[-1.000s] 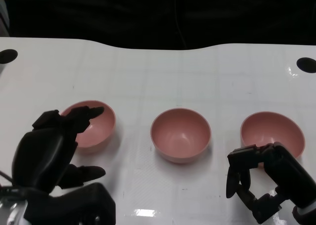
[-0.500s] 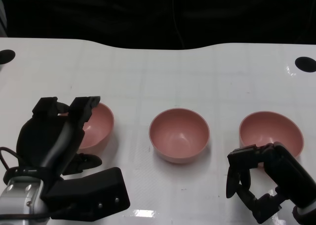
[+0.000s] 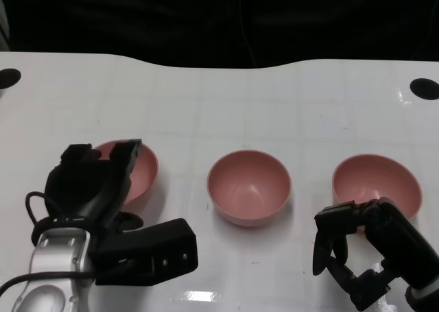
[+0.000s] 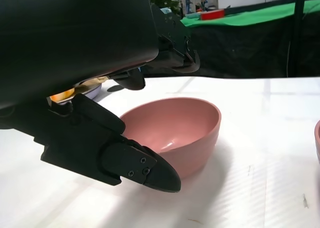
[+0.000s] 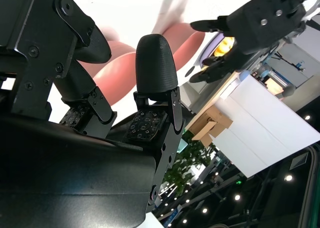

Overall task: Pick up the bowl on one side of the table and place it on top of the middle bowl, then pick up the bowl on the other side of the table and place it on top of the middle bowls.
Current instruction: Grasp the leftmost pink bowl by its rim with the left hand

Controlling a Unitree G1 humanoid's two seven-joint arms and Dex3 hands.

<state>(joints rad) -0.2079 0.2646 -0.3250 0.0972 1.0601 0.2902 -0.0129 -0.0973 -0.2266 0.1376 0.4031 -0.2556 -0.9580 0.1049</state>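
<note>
Three pink bowls stand in a row on the white table (image 3: 219,106). My left hand (image 3: 89,182) covers the near half of the left bowl (image 3: 140,169). In the left wrist view its thumb (image 4: 145,169) lies close by the near wall of the left bowl (image 4: 180,130), and its fingers (image 4: 170,57) reach over the rim. The hand is spread around the bowl without gripping it. The middle bowl (image 3: 250,186) stands alone. My right hand (image 3: 360,254) hangs just in front of the right bowl (image 3: 376,180), fingers bent but apart, holding nothing.
Two black round holes (image 3: 423,88) mark the table's far corners, the other (image 3: 8,77) at the left. The table's curved far edge meets a dark backdrop. In the right wrist view, pink bowl surface (image 5: 117,62) shows beyond the fingers (image 5: 155,67).
My left hand has dropped and turned around the left bowl, and its forearm and wrist mount have come into view. The right hand and all bowls stayed put.
</note>
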